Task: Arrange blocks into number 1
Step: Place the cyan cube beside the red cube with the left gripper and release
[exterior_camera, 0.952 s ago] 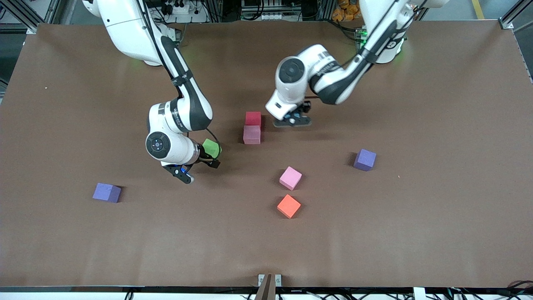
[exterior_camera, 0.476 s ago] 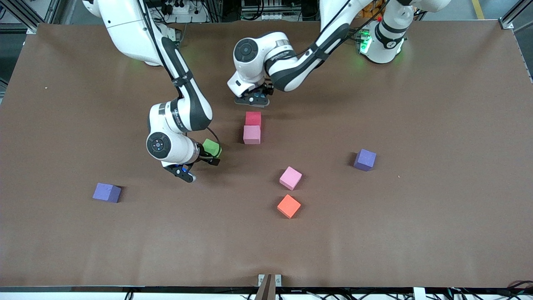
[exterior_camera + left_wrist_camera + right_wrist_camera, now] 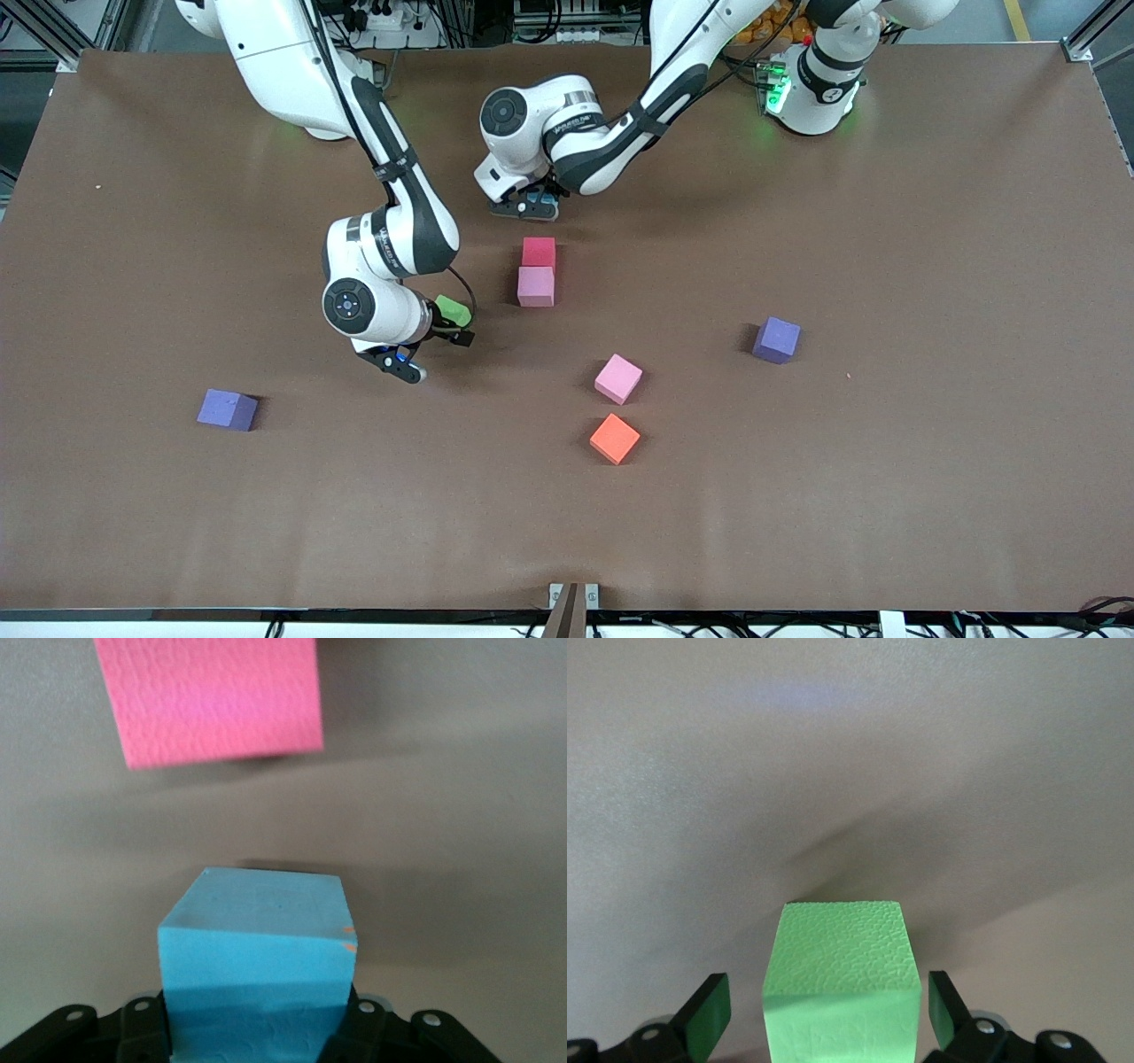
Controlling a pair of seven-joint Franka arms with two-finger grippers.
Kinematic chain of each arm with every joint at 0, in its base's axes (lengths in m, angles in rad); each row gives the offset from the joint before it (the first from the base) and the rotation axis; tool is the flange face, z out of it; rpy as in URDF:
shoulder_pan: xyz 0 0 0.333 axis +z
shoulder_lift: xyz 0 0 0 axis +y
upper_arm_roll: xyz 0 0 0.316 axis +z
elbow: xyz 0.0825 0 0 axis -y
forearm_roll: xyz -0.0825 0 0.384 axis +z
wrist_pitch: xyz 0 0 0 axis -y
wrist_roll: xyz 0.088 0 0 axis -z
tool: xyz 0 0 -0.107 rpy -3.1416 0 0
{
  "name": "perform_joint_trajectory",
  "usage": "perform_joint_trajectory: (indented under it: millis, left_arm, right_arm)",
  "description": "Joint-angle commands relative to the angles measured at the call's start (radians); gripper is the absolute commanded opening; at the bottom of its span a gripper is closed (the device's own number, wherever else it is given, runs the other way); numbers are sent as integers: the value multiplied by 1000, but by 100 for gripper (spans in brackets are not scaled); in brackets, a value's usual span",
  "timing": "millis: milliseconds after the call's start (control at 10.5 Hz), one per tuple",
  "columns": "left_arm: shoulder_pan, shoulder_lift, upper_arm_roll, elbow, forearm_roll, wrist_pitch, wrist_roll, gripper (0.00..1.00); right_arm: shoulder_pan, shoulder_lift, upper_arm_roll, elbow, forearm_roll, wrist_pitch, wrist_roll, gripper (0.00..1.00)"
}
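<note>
Your left gripper [image 3: 529, 206], clamped on the light blue block [image 3: 257, 948], has swung in on the base side of the red block [image 3: 539, 251] to extend the column, while your right gripper [image 3: 440, 330] straddles the green block [image 3: 453, 310], fingers apart.

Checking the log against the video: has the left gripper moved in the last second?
Yes. The left gripper, shut on the light blue foam cube, went from beside the red foam cube toward the robots' bases.

The left claw [image 3: 528, 207], clamping the light blue block [image 3: 257, 961], has swung to the base side of the red block [image 3: 539, 252].
</note>
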State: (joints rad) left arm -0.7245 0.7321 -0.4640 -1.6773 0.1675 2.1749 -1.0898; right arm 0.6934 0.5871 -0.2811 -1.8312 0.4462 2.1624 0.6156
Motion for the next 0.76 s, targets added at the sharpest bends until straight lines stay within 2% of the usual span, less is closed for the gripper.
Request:
perform_joint_trajectory:
  millis: [0,190,286,667]
  left_arm:
    - [-15,30,34,45,15,0,-48,0]
    - [-15,32,38,50,15,2,-48,0]
    - [-13,32,39,51,18,3,-47,0]
    - [-12,38,41,57,23,23,-45,0]
  right_arm:
    - [5,5,-3,-14,17,19,-28,85]
    - [5,8,-1,-14,34,19,-51,64]
    - [5,10,-1,-14,35,19,-60,61]
    - [3,7,-1,-13,57,16,-80,61]
